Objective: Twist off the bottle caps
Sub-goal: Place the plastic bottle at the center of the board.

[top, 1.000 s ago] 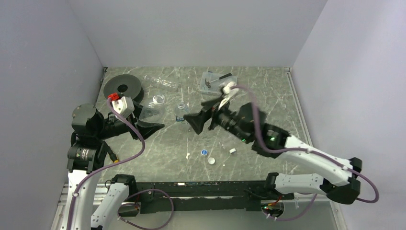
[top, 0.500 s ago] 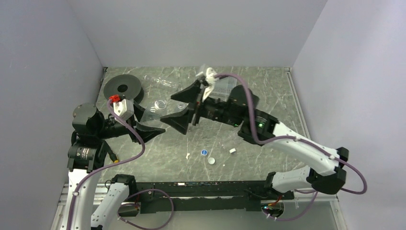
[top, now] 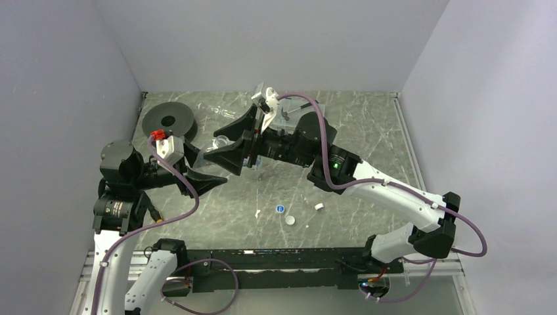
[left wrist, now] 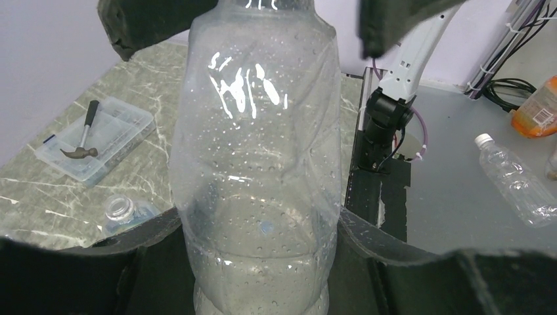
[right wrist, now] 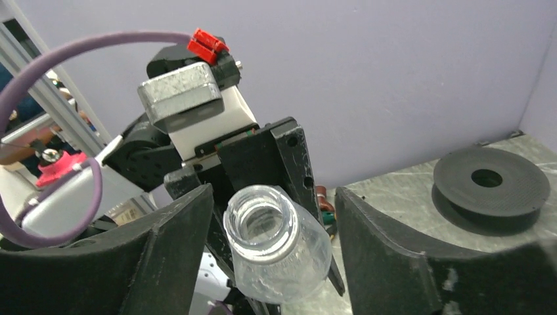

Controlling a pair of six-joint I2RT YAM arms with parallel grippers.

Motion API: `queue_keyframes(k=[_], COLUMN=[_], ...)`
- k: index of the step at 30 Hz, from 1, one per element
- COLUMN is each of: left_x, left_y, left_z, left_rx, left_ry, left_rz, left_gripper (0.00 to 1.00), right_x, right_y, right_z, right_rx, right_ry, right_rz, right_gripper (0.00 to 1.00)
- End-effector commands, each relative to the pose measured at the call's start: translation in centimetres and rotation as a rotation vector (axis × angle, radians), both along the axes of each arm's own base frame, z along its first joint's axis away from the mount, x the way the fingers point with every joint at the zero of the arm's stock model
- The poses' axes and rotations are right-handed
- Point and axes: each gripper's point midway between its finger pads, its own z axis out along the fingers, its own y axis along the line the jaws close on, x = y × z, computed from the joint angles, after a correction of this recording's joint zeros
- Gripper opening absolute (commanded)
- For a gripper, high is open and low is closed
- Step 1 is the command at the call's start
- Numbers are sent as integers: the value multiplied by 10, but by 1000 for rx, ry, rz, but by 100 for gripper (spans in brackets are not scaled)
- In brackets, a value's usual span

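- The marbled counter [top: 368, 131] is walled on three sides, and both arms are stretched over its left half
- The right claw [right wrist: 269, 216] is set around the neck of the bottle [left wrist: 256, 151]; its fingers are apart, one on each side, and a gap is seen between each finger and the neck
- The left claw [left wrist: 259, 226] is clamped on the bottle's lower body
- The bottle is held off the counter and tilted, neck toward the right claw; it is clear, beaded with droplets, and its mouth is seen open
- A black disc [top: 169, 120] is laid flat at the far left corner
- A clear tray [left wrist: 46, 149] with a hammer [left wrist: 82, 138] in it is set on the counter's far side
- A short bottle [left wrist: 121, 209], mouth open, is stood on the counter beyond the held one
- Three caps [top: 289, 220] are scattered near the front edge: a blue cap [top: 280, 209] just beside a white one, and another white one a little to the right
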Motion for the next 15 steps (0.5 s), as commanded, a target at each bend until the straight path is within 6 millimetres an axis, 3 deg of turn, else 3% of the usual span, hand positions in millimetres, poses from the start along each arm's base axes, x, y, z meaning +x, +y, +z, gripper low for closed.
queue_keyframes(k=[1,5,8,10,15], left_x=[-7,-6,-5,-2,7], left_y=[-1,-1,0,1,9], left_z=[6,8,9,10,9], left_rx=[-5,-6,-18,-16,5], left_ry=[-17,-26,6,11,-4], left_rz=[-30,-19,-4,27,127], left_gripper=[9,36,73,98,99], right_x=[-5,-2,2,9,41], right_y=[-1,1,-2,-7,-38], right_z=[34,29,26,25,21], right_rx=[91,72,54,34,-43], right_ry=[-32,-27,-31,-40,-81], right_rz=[23,13,-14,-54,-205], right_gripper=[64,33,13,9,6])
